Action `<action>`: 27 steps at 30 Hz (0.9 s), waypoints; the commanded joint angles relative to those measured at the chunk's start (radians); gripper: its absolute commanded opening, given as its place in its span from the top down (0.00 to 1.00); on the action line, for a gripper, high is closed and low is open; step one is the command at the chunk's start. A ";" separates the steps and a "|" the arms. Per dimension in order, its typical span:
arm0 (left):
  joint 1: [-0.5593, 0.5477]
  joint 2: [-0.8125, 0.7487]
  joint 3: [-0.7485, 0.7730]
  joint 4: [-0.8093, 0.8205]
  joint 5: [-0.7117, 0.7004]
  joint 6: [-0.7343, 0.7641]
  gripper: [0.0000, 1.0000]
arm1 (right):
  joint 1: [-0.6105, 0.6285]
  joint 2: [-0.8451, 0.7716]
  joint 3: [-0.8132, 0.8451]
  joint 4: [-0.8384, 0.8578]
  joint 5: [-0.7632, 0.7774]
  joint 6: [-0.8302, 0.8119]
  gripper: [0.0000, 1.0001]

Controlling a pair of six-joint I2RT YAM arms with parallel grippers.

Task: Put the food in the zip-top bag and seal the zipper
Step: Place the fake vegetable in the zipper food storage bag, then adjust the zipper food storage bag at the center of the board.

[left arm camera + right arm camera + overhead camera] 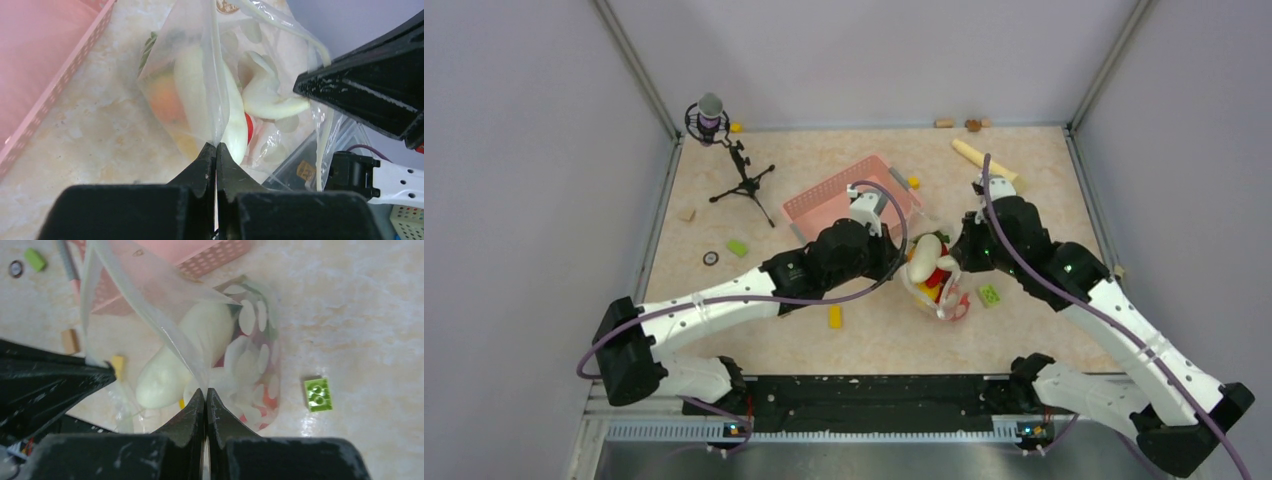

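The clear dotted zip-top bag [936, 282] hangs between my two grippers above the table's middle, with food [927, 262] inside it: a pale white piece, red and orange pieces. My left gripper [898, 256] is shut on the bag's edge; in the left wrist view [216, 146] the plastic [197, 60] rises straight from the closed fingertips. My right gripper [959, 256] is shut on the opposite edge; in the right wrist view [206, 391] the bag [250, 340] and the white piece [185, 360] hang below it. The zipper strip [280, 20] runs along the open mouth.
A pink slatted basket [824, 202] lies just behind the left arm. Small blocks lie around: a green one [990, 295] right of the bag, a yellow one [834, 317] in front, another green one [738, 247] at left. A microphone tripod [742, 180] stands back left.
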 commanded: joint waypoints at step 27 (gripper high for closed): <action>0.073 -0.044 -0.002 0.063 0.417 0.384 1.00 | 0.010 -0.099 -0.188 0.343 -0.058 -0.091 0.47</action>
